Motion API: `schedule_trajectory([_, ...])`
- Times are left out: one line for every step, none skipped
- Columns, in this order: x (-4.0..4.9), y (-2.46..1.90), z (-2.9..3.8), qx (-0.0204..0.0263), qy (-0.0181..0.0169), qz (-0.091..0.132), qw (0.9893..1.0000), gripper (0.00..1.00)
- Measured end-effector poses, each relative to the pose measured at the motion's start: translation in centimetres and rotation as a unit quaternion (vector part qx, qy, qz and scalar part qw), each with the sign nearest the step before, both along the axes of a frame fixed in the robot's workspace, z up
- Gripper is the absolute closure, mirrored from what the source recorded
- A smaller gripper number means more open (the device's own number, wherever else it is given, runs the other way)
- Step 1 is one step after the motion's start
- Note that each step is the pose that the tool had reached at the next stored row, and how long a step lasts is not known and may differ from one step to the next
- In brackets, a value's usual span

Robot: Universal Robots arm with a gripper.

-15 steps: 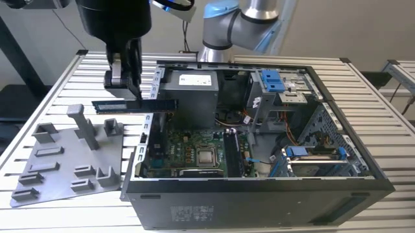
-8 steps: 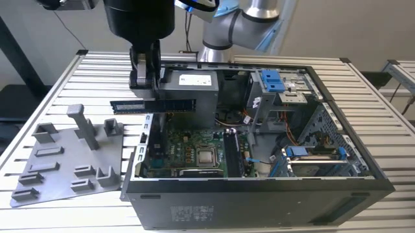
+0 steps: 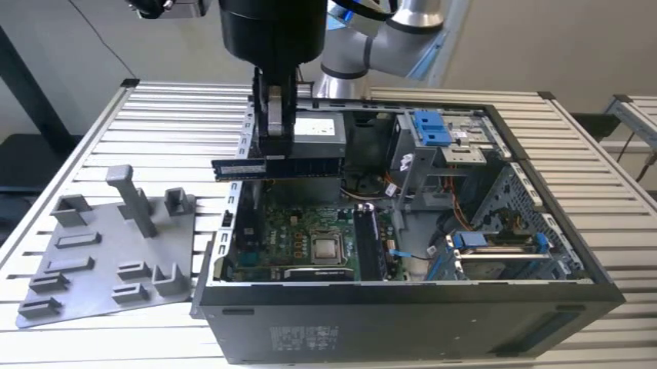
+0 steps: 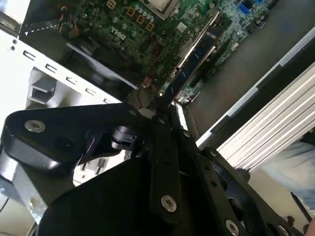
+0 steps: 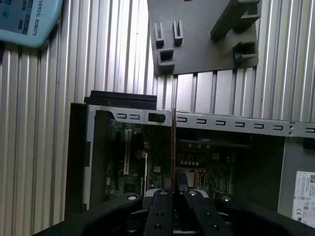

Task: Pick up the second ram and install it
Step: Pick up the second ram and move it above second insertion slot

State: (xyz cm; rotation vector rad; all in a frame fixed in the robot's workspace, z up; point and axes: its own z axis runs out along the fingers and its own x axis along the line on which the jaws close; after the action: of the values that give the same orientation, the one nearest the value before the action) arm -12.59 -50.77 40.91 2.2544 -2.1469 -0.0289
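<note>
In the exterior view my gripper (image 3: 277, 156) is shut on the second ram (image 3: 275, 167), a long dark stick with a pale label. It is held level above the rear left part of the open computer case (image 3: 411, 304), apart from the green motherboard (image 3: 298, 238) below. In the first wrist view the second ram (image 5: 173, 147) appears edge-on as a thin line running out from my gripper (image 5: 174, 184) over the board. Another dark blue stick (image 4: 197, 54) stands seated in a slot on the motherboard (image 4: 147, 29); it also shows in the exterior view (image 3: 367, 238).
A grey holder plate (image 3: 103, 254) with upright blocks lies on the slatted table (image 3: 154, 115) at the exterior view's left of the case. Blue drive brackets (image 3: 431, 127) and cables fill the case's other side. A pale handheld device (image 5: 27, 19) rests on the table.
</note>
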Motion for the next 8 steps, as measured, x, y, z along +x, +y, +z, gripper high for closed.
schedule_trajectory([0.44,0.0,0.0,0.0,0.0001,0.0,1.0,0.86])
schedule_trajectory([0.87,0.0,-0.01,0.0,0.0001,0.0,1.0,0.86])
schedule_trajectory([1.24,0.0,-0.01,0.0,0.0002,0.0,1.0,0.86])
schedule_trajectory([1.54,0.0,-0.02,0.0,0.0002,0.0,1.0,0.86])
schedule_trajectory([1.69,0.0,-0.04,0.0,0.0002,-0.002,1.0,0.86])
schedule_trajectory([1.78,0.0,-0.07,0.0001,0.0001,-0.005,1.0,0.86])
schedule_trajectory([1.85,-0.01,-0.1,0.0001,0.0001,-0.008,1.0,0.86])
schedule_trajectory([1.95,0.0,-0.11,0.0,0.0002,-0.011,0.9999,0.86])
